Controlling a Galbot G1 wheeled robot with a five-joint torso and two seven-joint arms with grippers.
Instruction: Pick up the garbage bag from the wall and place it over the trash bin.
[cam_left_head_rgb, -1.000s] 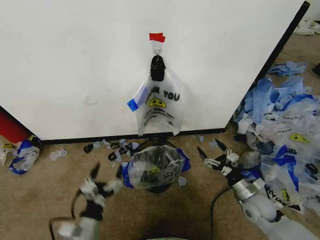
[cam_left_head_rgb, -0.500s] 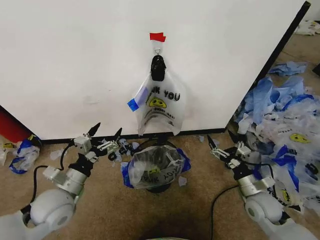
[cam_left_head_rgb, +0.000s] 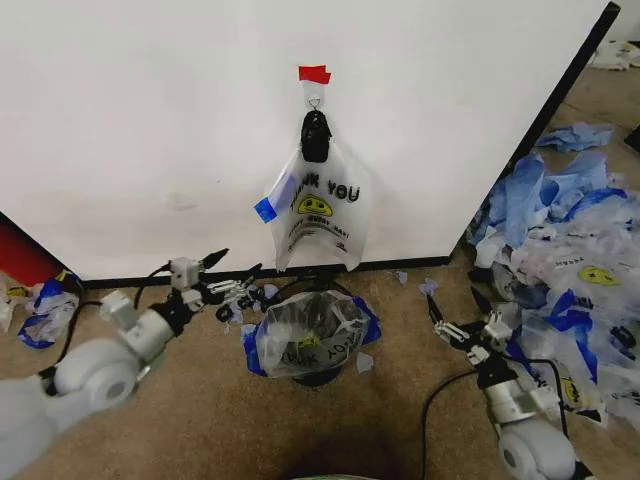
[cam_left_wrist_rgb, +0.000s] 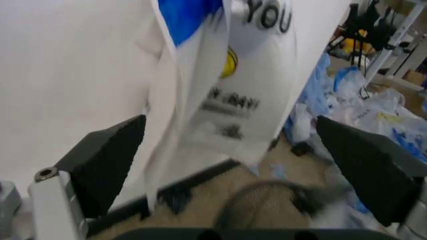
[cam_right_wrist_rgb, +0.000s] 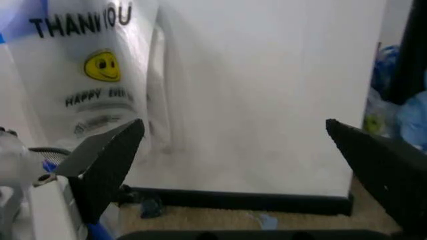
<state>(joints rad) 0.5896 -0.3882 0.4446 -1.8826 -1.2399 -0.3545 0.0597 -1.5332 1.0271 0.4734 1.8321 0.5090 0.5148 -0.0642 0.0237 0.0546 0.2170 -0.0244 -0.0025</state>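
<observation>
The garbage bag (cam_left_head_rgb: 316, 212), translucent white with "THANK YOU" and a yellow smiley, hangs from a small hook (cam_left_head_rgb: 314, 101) on the white wall (cam_left_head_rgb: 150, 130), under a red tape strip (cam_left_head_rgb: 314, 74). Below it stands the black mesh trash bin (cam_left_head_rgb: 305, 338) with a plastic bag lying over its rim. My left gripper (cam_left_head_rgb: 236, 266) is open, low and left of the bin, pointing toward the hanging garbage bag (cam_left_wrist_rgb: 227, 75). My right gripper (cam_left_head_rgb: 455, 303) is open, right of the bin, facing the wall (cam_right_wrist_rgb: 267, 100) with the garbage bag (cam_right_wrist_rgb: 100, 75) off to one side.
A big heap of blue-and-white plastic bags (cam_left_head_rgb: 565, 260) covers the floor at the right. A red cylinder (cam_left_head_rgb: 20, 255) and a crumpled bag (cam_left_head_rgb: 45, 312) sit at the far left. Small scraps (cam_left_head_rgb: 228, 296) litter the carpet by the black baseboard (cam_left_head_rgb: 180, 277).
My left gripper rose a little and reached toward the wall under the bag. My right gripper shifted to the right.
</observation>
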